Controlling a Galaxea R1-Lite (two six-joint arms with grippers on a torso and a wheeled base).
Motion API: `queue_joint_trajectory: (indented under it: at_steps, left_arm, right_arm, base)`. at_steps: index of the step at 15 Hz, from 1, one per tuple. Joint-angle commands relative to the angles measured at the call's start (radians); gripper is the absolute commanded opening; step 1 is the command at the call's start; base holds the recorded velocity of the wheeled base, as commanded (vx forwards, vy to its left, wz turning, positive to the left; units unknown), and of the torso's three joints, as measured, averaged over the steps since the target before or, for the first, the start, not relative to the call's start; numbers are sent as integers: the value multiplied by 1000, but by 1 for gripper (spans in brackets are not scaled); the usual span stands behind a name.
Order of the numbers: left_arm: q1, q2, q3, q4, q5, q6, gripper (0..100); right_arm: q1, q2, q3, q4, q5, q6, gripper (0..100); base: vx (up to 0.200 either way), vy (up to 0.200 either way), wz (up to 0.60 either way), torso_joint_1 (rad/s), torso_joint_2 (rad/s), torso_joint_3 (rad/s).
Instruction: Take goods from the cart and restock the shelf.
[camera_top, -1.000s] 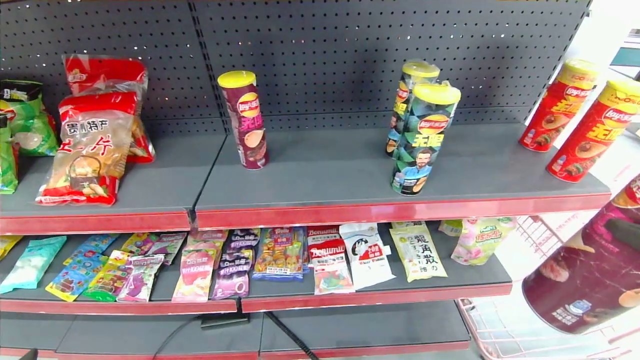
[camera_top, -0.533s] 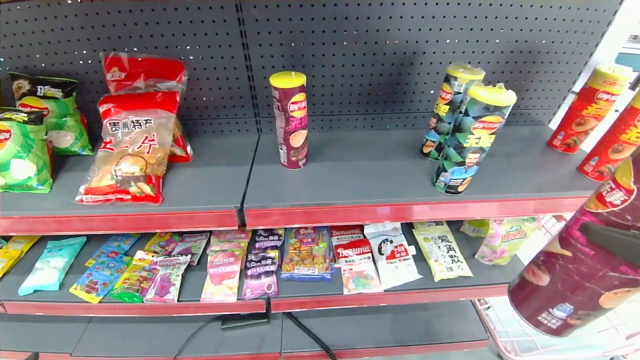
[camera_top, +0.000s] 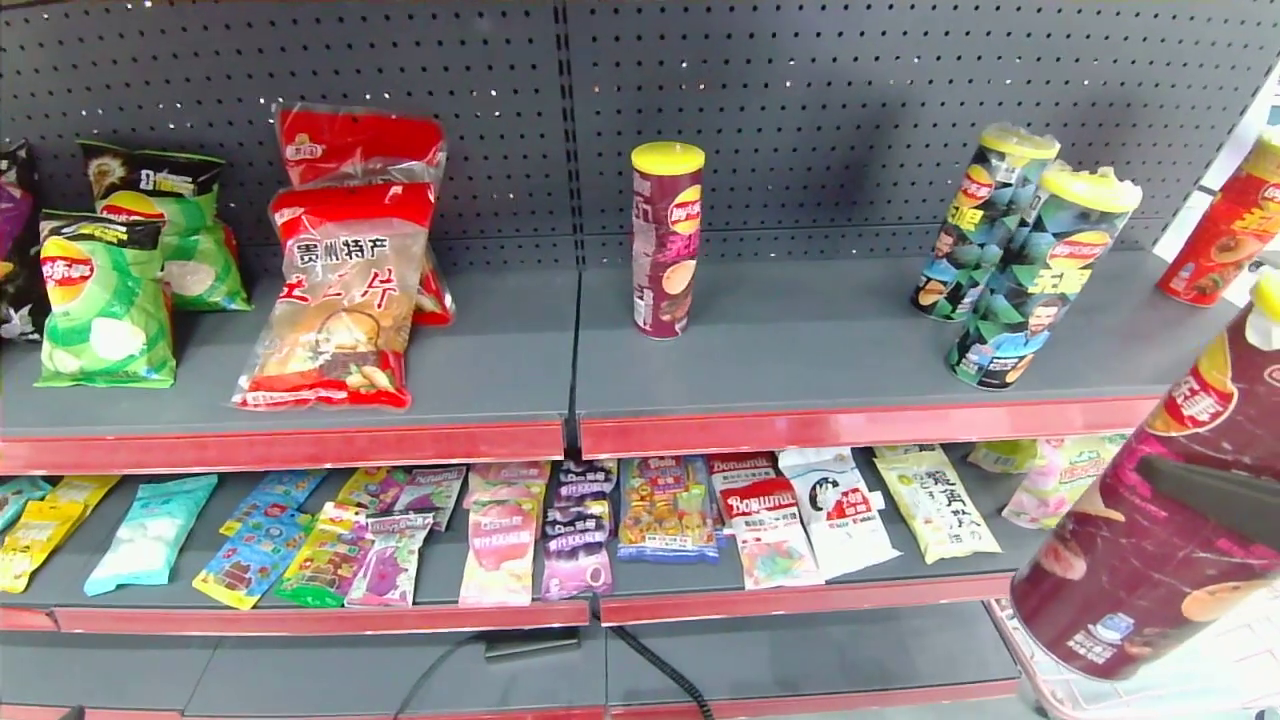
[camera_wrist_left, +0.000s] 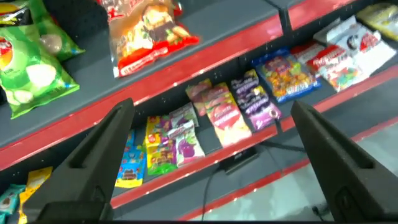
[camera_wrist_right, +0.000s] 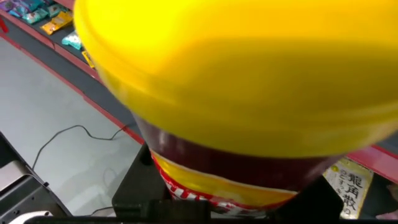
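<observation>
Shelf (camera_top: 800, 340) boards in grey with red front lips cross the head view in tiers before a perforated back panel. On the robot's left, the left pincer (camera_wrist_left: 211, 155) hangs open and empty, its two dark fingers (camera_wrist_left: 93, 168) spread wide, facing the left part of the shelf.

On the upper board, two green chip bags (camera_top: 105, 310) stand one behind the other at the far left. Next come two red snack bags (camera_top: 335, 300), the front one leaning back on the rear one. Just past the seam between the boards, a maroon can with a yellow lid (camera_top: 665, 240) stands upright and alone. Well to its right, two dark patterned cans (camera_top: 1040, 280) stand touching, one behind the other. A red can (camera_top: 1220, 235) stands at the right end.

The board below carries a row of flat sachets (camera_top: 500, 530) lying side by side, from yellow and blue packs on the left to white and pale green ones on the right. A black cable (camera_top: 660, 670) lies on the lowest board.

At the far right, close to the camera, the right pincer (camera_wrist_right: 233, 202) is closed around a second maroon can (camera_top: 1150, 530), one dark finger (camera_top: 1215, 498) across its side. This can is tilted, held in front of the shelf's right end. The cart (camera_top: 1025, 670) shows its pink wire rim just under the can's base.
</observation>
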Motion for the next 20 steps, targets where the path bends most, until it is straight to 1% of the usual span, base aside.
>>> queue_joint_trajectory:
  at_steps: [1,2,3,5,7,17,20]
  left_arm:
    - [-2,-2,8,3,1,22,100]
    - [-2,0,6,3,2,45,100]
    - [-2,0,6,3,2,48,100]
    - [0,0,6,3,8,48,100]
    - [-2,0,5,3,22,48,100]
    - [-2,-8,6,3,25,48,100]
    - [-2,-9,6,3,24,50,100]
  right_arm:
    - [0,-4,0,-4,1,0,0]
    - [0,-6,2,-4,1,0,0]
    - [0,-6,0,-4,1,0,0]
    - [5,-7,-2,-4,1,-11,0]
    - [17,-9,-2,-4,1,-17,0]
    - [19,-30,0,-3,1,-35,0]
    - [19,-38,15,-3,1,-48,0]
  base:
    - [0,0,0,0,0,0]
    - [0,0,0,0,0,0]
    - [0,0,0,0,0,0]
    - [0,0,0,0,0,0]
    - [200,0,0,-2,2,2]
    - [200,0,0,4,3,1]
    - [0,0,0,0,0,0]
